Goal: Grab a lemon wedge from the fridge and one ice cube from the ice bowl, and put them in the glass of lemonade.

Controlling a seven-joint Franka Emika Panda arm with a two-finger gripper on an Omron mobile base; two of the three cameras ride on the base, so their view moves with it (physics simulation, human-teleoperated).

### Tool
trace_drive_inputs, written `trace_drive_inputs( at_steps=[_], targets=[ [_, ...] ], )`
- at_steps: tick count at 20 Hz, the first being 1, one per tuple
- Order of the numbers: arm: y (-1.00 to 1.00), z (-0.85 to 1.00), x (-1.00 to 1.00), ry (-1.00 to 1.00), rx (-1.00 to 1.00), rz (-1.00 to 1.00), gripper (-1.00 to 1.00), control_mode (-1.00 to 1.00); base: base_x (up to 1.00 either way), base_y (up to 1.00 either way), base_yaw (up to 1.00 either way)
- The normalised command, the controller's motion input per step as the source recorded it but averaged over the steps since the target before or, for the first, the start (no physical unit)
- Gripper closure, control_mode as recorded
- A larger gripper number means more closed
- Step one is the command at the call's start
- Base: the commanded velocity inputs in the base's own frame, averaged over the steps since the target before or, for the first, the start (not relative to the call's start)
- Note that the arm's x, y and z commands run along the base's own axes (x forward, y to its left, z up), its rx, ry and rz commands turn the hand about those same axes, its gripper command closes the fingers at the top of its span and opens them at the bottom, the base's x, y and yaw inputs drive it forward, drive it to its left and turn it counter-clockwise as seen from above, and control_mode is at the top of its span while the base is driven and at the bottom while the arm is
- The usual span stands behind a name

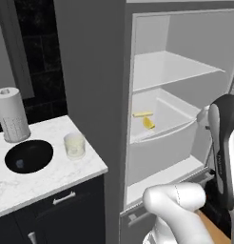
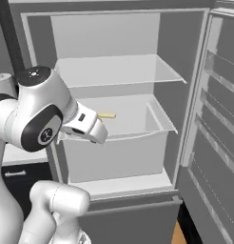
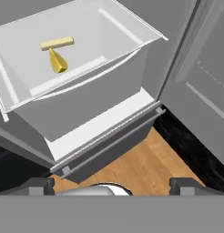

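Observation:
The fridge (image 1: pixel 114 71) stands open, its door (image 2: pixel 219 119) swung to the right. On the shelf above its pale drawer (image 3: pixel 86 95) lies the lemon wedge (image 3: pixel 58 63), small and bright yellow, also seen as the lemon wedge (image 1: pixel 148 123). My gripper (image 3: pixel 114 186) is open and holds nothing; it hangs in front of and above the drawer, apart from the wedge. The glass of lemonade (image 1: pixel 74 145) stands on the marble counter (image 1: pixel 85 167). Left of it sits the black ice bowl (image 1: pixel 28 156) with a faint bluish ice cube (image 1: pixel 19 163) inside.
A flat yellow stick (image 3: pixel 57 43) lies right behind the wedge on the shelf. An empty shelf (image 2: pixel 119 71) spans the fridge above. A paper-towel roll (image 1: pixel 12 114) stands behind the bowl. Wooden floor (image 3: pixel 145 159) lies below the fridge.

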Motion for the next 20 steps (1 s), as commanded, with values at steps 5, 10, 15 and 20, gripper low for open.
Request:
trace_drive_inputs(
  at_steps=[5, 10, 15, 20],
  targets=[
    [0.00, 0.00, 0.00, 0.00, 0.00, 0.00, -1.00, 1.00, 0.05, -0.32, 0.39],
    [0.00, 0.00, 0.00, 0.00, 0.00, 0.00, -1.00, 1.00, -0.09, -0.40, 0.37],
    [0.00, 0.00, 0.00, 0.00, 0.00, 0.00, -1.00, 1.00, 0.05, -0.21, 0.34],
    [0.00, 0.00, 0.00, 0.00, 0.00, 0.00, -1.00, 1.00, 0.18, -0.31, 0.23]
  ],
)
